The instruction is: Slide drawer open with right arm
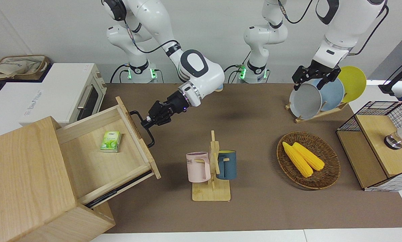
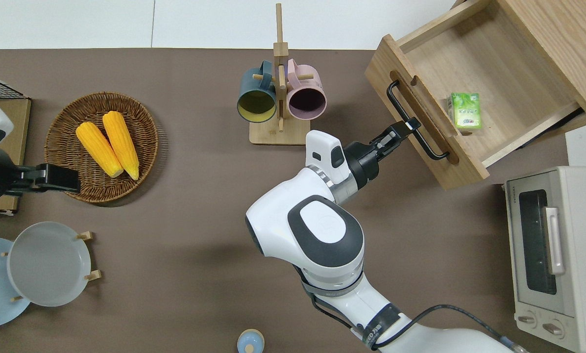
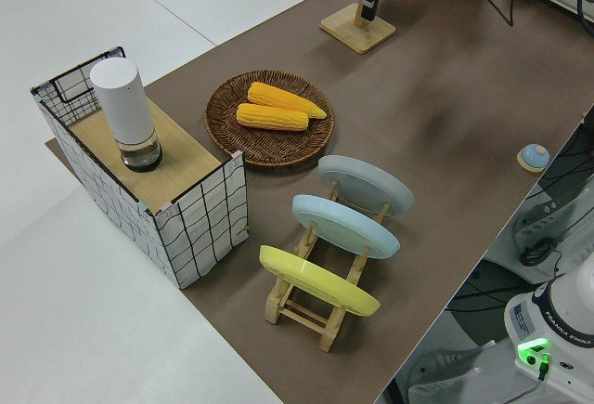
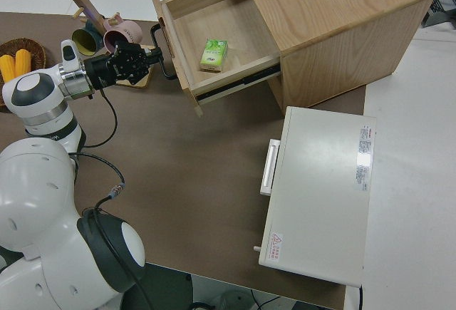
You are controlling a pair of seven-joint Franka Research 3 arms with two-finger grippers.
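Brown tabletop point(image 1: 254, 208): the black bar handle point(image 2: 413, 122) of the wide light-wood drawer point(image 2: 489, 93), pulled far out, is clamped by the right gripper point(image 2: 404, 128); left arm parked.

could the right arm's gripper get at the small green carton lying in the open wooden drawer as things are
Probably yes, once it lets go. The right gripper is shut on the black bar handle; the small green carton lies uncovered in the open light-wood drawer, with nothing above it.
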